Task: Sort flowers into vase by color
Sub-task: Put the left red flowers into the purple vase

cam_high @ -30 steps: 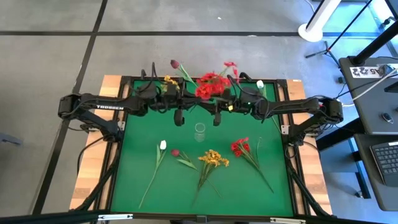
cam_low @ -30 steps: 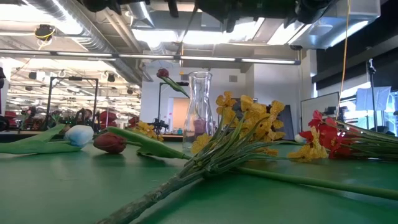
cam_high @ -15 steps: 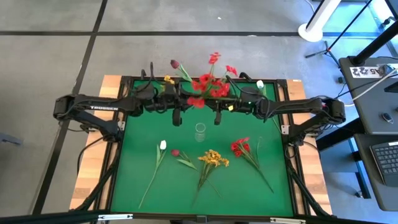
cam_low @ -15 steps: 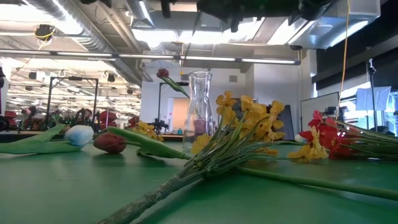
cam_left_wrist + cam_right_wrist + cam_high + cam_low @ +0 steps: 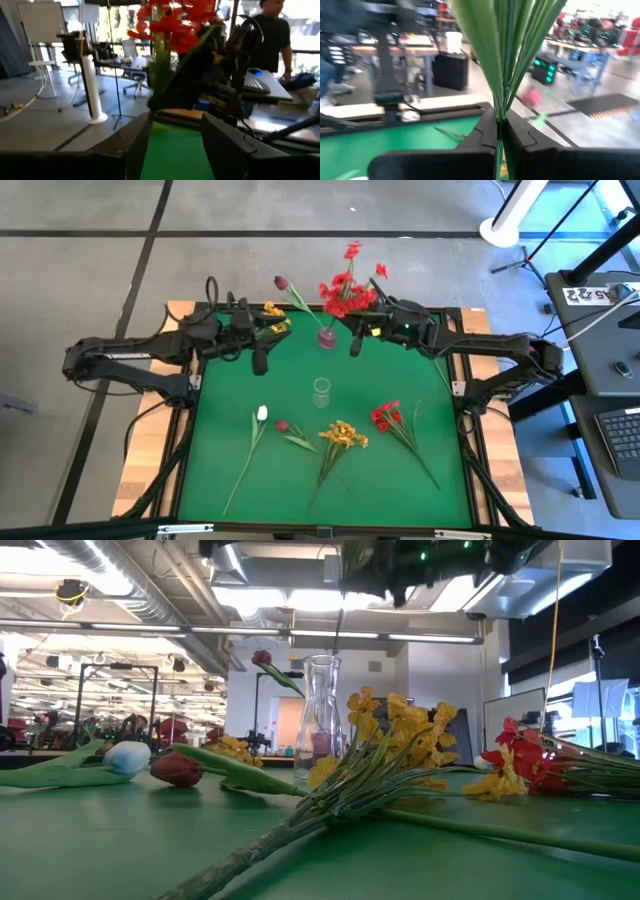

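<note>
My right gripper (image 5: 354, 345) is shut on a bunch of red flowers (image 5: 346, 288) at the table's far edge, beside a small pink-bottomed vase (image 5: 327, 337). My left gripper (image 5: 259, 363) stands open to the left of it, empty; its wrist view shows the red blossoms (image 5: 175, 22) ahead. A clear vase (image 5: 321, 392) stands mid-table. In front of it lie a white bud (image 5: 262, 413), a maroon bud (image 5: 282, 424), yellow flowers (image 5: 343, 435) and red flowers (image 5: 385, 415), stems flat on the green mat. My right gripper pinches the red bunch's green stems (image 5: 498, 117) between its two fingers, several stems and leaves together. The fingers come in level and lie across the stems. The bunch stands upright, blossoms above the fingers; whether its lower end reaches the pink-bottomed vase I cannot tell.
Along the far edge stand yellow flowers (image 5: 272, 310), a maroon tulip (image 5: 281, 282) and a white bud (image 5: 418, 315). The low view shows the clear vase (image 5: 320, 710) behind the lying yellow flowers (image 5: 400, 735). A person (image 5: 272, 35) stands beyond the table.
My left gripper has let go of the red bunch and drawn back toward the table's left edge. My right gripper has taken hold of the stems and carried the bunch toward the far edge, where it now stands more upright.
</note>
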`<move>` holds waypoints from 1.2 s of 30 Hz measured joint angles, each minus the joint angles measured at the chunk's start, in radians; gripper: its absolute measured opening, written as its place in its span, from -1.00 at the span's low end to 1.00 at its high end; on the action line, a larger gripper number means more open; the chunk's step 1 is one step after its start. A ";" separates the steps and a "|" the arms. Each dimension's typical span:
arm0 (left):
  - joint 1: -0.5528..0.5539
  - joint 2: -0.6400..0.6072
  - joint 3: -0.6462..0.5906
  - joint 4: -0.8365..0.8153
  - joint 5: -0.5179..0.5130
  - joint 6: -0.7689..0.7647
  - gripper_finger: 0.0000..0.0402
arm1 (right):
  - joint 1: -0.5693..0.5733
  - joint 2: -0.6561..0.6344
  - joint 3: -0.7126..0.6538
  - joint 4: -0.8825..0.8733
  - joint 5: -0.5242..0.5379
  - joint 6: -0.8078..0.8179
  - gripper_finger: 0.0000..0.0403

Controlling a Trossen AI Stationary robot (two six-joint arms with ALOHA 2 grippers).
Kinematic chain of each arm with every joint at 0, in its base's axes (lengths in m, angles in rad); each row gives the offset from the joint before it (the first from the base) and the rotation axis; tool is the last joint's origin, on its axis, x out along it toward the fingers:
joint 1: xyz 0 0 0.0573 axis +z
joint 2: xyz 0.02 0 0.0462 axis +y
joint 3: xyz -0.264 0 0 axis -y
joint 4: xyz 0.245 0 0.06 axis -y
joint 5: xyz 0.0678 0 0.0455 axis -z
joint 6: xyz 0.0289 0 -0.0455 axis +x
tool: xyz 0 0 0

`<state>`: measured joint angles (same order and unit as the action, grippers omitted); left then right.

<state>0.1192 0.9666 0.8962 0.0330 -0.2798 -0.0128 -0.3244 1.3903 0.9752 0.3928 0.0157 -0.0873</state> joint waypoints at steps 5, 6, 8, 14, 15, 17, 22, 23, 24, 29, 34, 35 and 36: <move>0.004 -0.040 -0.087 -0.018 -0.037 -0.002 -0.17 | -0.080 0.048 -0.015 0.020 -0.049 0.015 -0.96; 0.012 -0.045 -0.113 -0.019 -0.074 -0.004 -0.18 | -0.094 0.059 -0.017 0.031 -0.062 0.028 -0.96; 0.035 -0.055 -0.169 -0.022 -0.144 -0.014 -0.18 | -0.114 0.090 -0.021 0.043 -0.086 0.034 -0.97; 0.109 -0.053 -0.296 0.002 -0.173 -0.076 -0.18 | -0.128 0.186 -0.023 0.129 -0.140 0.036 -0.95; 0.114 -0.053 -0.311 0.014 -0.173 -0.090 -0.18 | -0.128 0.201 -0.023 0.142 -0.140 0.036 -0.94; 0.117 -0.052 -0.338 0.030 -0.171 -0.116 -0.18 | -0.128 0.226 -0.023 0.149 -0.140 0.031 -0.95; 0.112 -0.052 -0.377 0.060 -0.171 -0.142 -0.18 | -0.128 0.263 -0.022 0.196 -0.129 0.011 -0.96; 0.111 -0.052 -0.382 0.065 -0.171 -0.142 -0.18 | -0.128 0.266 -0.022 0.194 -0.119 0.002 -0.95; 0.112 -0.052 -0.385 0.069 -0.171 -0.143 -0.18 | -0.128 0.271 -0.022 0.192 -0.112 -0.005 -0.95; 0.112 -0.052 -0.402 0.083 -0.171 -0.144 -0.18 | -0.135 0.290 -0.022 0.176 -0.105 -0.018 -0.94; 0.112 -0.052 -0.404 0.089 -0.171 -0.145 -0.18 | -0.137 0.310 -0.022 0.146 -0.095 -0.029 -0.94; 0.112 -0.052 -0.404 0.090 -0.171 -0.145 -0.18 | -0.137 0.312 -0.022 0.133 -0.095 -0.030 -0.92; 0.112 -0.052 -0.404 0.090 -0.171 -0.145 -0.18 | -0.136 0.313 -0.022 0.126 -0.095 -0.034 -0.89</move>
<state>0.2310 0.9146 0.4923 0.1226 -0.4507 -0.1576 -0.4608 1.7034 0.9531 0.5187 -0.0792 -0.1210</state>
